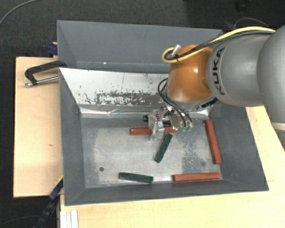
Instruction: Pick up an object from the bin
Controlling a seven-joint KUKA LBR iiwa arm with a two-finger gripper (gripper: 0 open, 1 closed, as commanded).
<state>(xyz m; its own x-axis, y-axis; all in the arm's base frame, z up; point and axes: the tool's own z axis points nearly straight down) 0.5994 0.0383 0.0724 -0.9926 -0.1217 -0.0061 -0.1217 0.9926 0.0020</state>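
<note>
Now reaching in: over the bin point(71, 141), the hand point(170, 123) hangs low near the bin's back wall, its opening impossible to judge. A green stick point(161, 149) and a red block point(138, 132) lie just beside it, mid-bin. The next move probably calls for settling squarely over one.

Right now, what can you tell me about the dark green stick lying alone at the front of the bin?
The dark green stick is a short, straight bar with blunt ends, matte, perhaps plastic or painted wood. It lies flat on the bin floor near the front wall, almost level across the view. Nothing touches it: the red bar to its right lies apart, and the gripper is farther back, away from it.
</note>
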